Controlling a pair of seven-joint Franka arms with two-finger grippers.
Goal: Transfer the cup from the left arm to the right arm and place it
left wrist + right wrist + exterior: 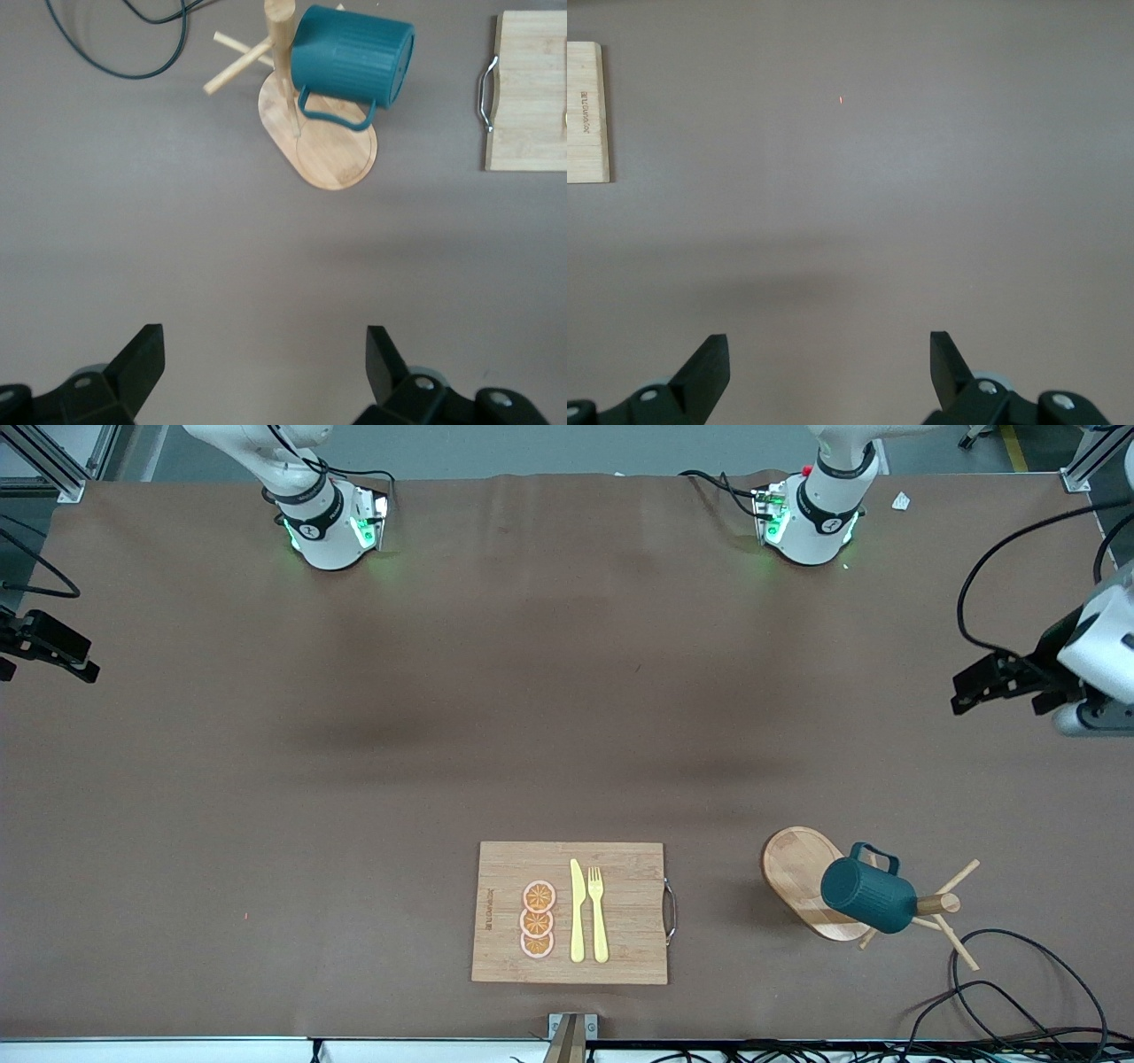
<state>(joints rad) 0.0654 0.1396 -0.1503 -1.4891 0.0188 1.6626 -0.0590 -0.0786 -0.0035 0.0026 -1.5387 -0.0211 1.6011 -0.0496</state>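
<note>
The dark teal cup (pixel 866 893) sits with its mouth over a peg of a wooden mug tree (pixel 937 905) with an oval wooden base (pixel 797 868), near the front camera toward the left arm's end of the table. It also shows in the left wrist view (pixel 353 57). My left gripper (pixel 970 689) is open and empty, up over the table's edge at the left arm's end, well apart from the cup; its jaws show in the left wrist view (pixel 264 363). My right gripper (pixel 53 657) is open and empty over the table's edge at the right arm's end; in the right wrist view (pixel 829 367) it is over bare table.
A wooden cutting board (pixel 571 912) with a metal handle lies near the front camera at the middle, bearing orange slices (pixel 538 919), a yellow knife (pixel 577 911) and a yellow fork (pixel 598 914). Black cables (pixel 1019 992) loop on the table beside the mug tree.
</note>
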